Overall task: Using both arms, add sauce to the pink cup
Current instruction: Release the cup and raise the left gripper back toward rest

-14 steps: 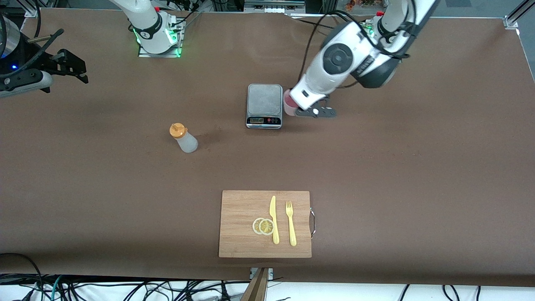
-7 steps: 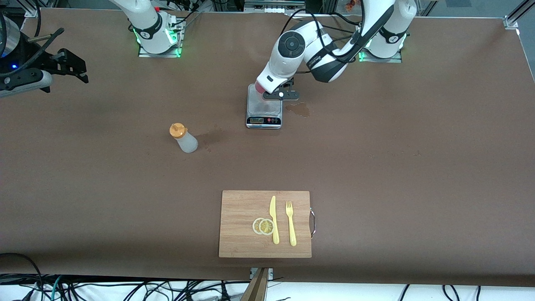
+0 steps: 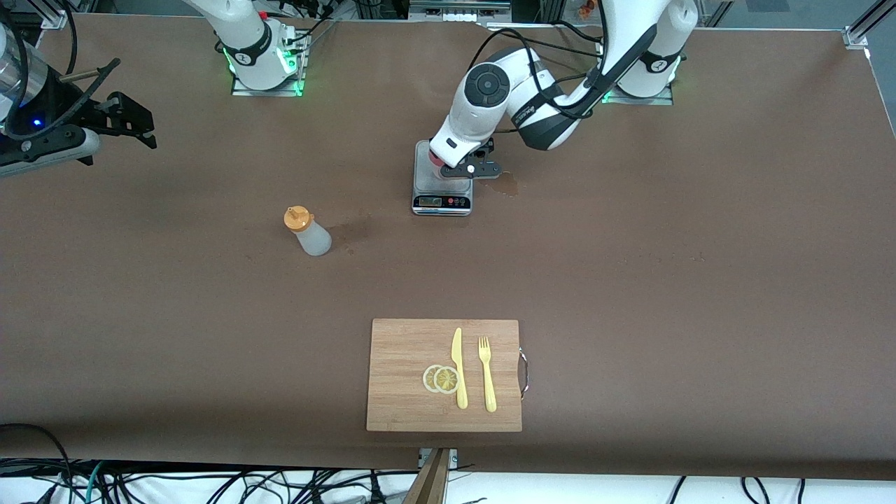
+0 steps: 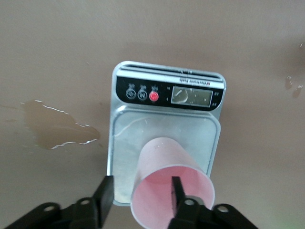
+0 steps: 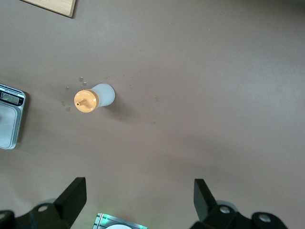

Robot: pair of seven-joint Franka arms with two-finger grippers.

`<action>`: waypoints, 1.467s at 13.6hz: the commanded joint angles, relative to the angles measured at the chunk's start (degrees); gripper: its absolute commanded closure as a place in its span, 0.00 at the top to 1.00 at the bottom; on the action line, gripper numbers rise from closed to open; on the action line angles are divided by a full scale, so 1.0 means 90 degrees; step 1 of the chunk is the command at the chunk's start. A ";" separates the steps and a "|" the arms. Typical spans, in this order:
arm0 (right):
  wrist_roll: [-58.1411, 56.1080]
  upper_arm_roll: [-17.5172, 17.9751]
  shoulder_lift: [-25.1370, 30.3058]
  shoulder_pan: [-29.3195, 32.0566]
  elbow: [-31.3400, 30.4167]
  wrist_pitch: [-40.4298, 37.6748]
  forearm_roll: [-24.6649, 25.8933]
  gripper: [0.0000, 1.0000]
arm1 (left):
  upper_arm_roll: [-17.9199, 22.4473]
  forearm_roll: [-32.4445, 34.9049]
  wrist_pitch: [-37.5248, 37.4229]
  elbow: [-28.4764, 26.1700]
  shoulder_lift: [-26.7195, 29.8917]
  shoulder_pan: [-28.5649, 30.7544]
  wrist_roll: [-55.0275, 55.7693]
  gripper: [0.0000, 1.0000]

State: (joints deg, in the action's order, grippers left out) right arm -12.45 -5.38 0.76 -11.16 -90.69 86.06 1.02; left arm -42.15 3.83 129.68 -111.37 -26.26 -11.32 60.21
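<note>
Sauce [image 3: 306, 229]: upright on bare table toward the right arm's end, nearer the front camera than the scale [image 3: 442, 192]; right gripper [image 5: 138, 202], fingers spread wide, hangs high over that end, with open room around the bottle for a descent. Pink cup [image 4: 167, 183]: resting on the scale's plate, the left gripper opening to let go of its rim; clear of the spill [image 4: 56, 129] beside.
</note>
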 commanded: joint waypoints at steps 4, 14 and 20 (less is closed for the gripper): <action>-0.0150 0.0012 -0.0025 -0.0001 -0.0011 0.0106 -0.0230 1.00 | -0.0082 0.0180 -0.3320 0.2156 0.0583 0.0291 -0.0136 1.00; -0.2773 -0.0067 -0.0035 -0.0089 -0.0635 0.0281 -0.1625 1.00 | 0.2952 -0.0582 -0.4682 0.2337 0.2242 0.0447 -0.6117 1.00; -0.5924 -0.0067 -0.0171 0.0584 -0.1593 0.0994 -0.2632 1.00 | 0.3824 -0.0572 -0.4418 0.2111 0.2595 0.1423 -0.6700 1.00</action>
State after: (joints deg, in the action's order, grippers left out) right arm -56.20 -6.23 -0.79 -8.56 -101.95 93.14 -19.31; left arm -7.38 -0.17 88.07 -89.61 -4.81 -0.78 1.11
